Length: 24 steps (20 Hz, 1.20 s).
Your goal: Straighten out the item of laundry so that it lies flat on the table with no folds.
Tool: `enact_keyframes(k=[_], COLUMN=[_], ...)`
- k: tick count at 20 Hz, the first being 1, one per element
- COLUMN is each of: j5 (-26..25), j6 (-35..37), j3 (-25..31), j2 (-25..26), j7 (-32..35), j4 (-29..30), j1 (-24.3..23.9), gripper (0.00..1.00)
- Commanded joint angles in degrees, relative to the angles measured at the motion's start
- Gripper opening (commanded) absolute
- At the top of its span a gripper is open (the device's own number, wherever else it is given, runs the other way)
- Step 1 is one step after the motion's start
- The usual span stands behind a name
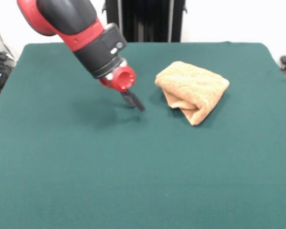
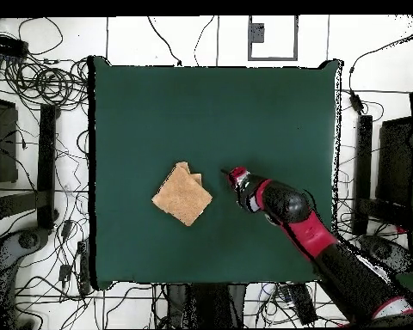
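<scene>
The orange-tan towel [image 1: 193, 88] lies folded into a thick bundle on the dark green table [image 1: 62, 167], right of centre and toward the far side. Its woven band stripe does not show. In the overhead view the towel [image 2: 182, 194] sits left of centre on the table [image 2: 244, 103]. My gripper [image 1: 133, 101] hangs low over the cloth to the left of the towel, a short gap away and not touching it. Its black fingers are together and hold nothing. In the overhead view the gripper [image 2: 228, 173] is just right of the towel.
The red and black arm [image 1: 81, 28] slants in from the upper left of the front view. In the overhead view cables [image 2: 46, 82] and equipment lie on the floor around the table.
</scene>
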Motion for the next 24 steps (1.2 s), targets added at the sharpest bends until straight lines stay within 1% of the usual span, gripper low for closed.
enact_keyframes(k=[1,6,13,20,21,24], j5=[4.93,5.44,5.84,6.08,6.20,6.46], j6=[10.88,11.18,10.59,11.73,11.66,12.28], j3=[9.34,10.07,11.37,10.57,10.36,10.09], j2=[5.59,6.19,5.99,6.01,6.08,6.15], j7=[6.41,7.09,8.49,8.24,8.36,8.40], j4=[6.40,6.77,9.03,8.25,8.09,7.70], j1=[3.72,3.43,2.69,3.34,3.53,3.79], gripper=[1.00,1.00,1.00,1.00,0.00,0.00])
